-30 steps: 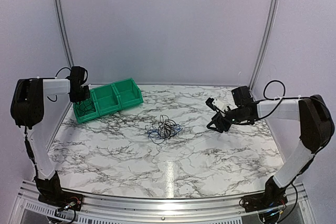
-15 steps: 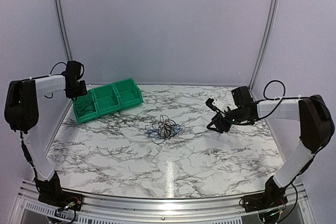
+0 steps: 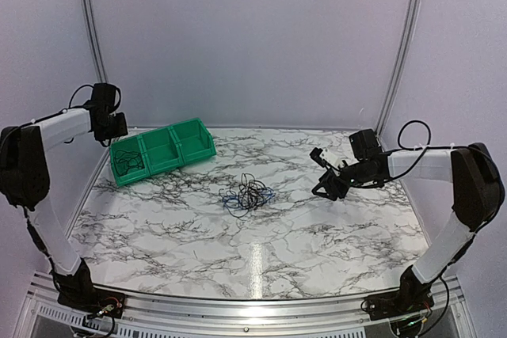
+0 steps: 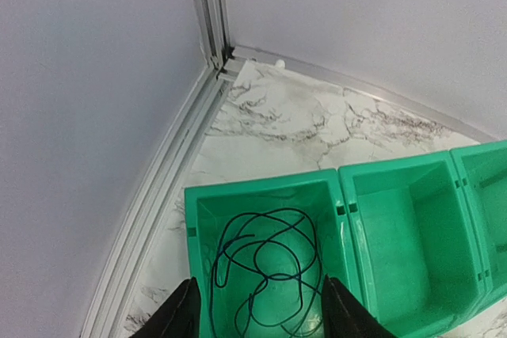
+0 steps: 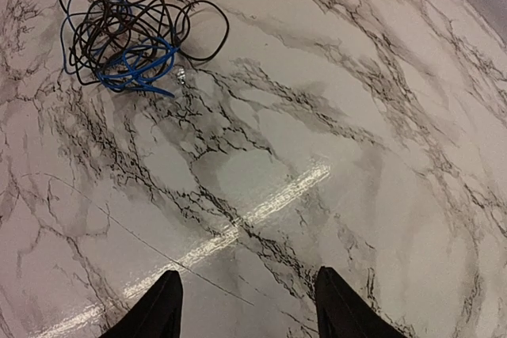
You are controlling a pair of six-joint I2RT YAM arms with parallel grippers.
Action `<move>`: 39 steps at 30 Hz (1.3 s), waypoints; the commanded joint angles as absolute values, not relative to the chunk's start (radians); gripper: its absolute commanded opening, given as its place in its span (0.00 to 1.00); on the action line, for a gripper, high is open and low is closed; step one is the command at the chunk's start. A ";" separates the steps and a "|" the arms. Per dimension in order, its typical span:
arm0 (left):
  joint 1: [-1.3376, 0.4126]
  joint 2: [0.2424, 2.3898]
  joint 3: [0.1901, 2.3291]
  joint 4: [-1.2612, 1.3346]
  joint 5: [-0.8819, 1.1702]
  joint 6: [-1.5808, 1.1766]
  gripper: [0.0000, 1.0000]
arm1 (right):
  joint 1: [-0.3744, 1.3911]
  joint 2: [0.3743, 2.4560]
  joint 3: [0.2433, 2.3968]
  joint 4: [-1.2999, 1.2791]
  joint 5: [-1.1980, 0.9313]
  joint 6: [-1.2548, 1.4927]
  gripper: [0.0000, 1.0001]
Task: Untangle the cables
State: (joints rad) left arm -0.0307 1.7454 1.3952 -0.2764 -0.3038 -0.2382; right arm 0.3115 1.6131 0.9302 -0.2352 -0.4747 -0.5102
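The left gripper (image 4: 261,316) hung with its two dark fingers spread apart and nothing between them, over the end compartment of a green bin (image 4: 253,185). Directly below it, on that compartment's floor, lay a coiled dark cable (image 4: 265,271) in loose loops, untouched by the fingers. Seen from above, the left gripper (image 3: 112,127) sat at the far left corner of the marble counter (image 3: 277,259), just behind the left end of the three-compartment bin (image 3: 162,148), with the coiled cable (image 3: 127,164) a dark scribble inside.

The right gripper (image 5: 249,310) was likewise spread wide and held nothing, hovering low over the counter (image 5: 356,156). A tangle of cables (image 5: 119,37), thin black and blue wires looped together, lay flat on the counter well ahead of its fingers and off to one side, not touching them. In the overhead view, the tangle of cables (image 3: 247,194) rested near the counter's middle, between the bin and the right gripper (image 3: 326,187), nearer the right gripper and well apart from the left one.
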 commanded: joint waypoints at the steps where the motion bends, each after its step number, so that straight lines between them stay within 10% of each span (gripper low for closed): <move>1: -0.023 1.805 1.410 -0.377 -0.211 -0.244 0.55 | 0.319 1.602 0.963 -0.244 -0.489 -0.524 0.58; 6: -0.025 1.772 1.414 -0.377 -0.177 -0.252 0.58 | 0.320 1.603 0.963 -0.244 -0.488 -0.524 0.58; 9: -0.027 1.722 1.404 -0.372 -0.095 -0.237 0.98 | 0.321 1.608 0.963 -0.245 -0.489 -0.526 0.58; 31: -0.421 1.385 0.937 0.197 0.021 -0.126 0.99 | 0.497 1.739 1.367 -0.399 -0.421 -0.553 0.57; 39: -0.263 1.617 1.219 -0.200 -0.073 -0.345 0.99 | 0.532 2.010 1.659 -0.460 -0.492 -0.483 0.53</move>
State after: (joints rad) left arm -0.3492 1.5288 1.0870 -0.0238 -0.0887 -0.2420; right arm 0.5144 1.9205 1.5623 -0.4019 -0.4484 -0.5289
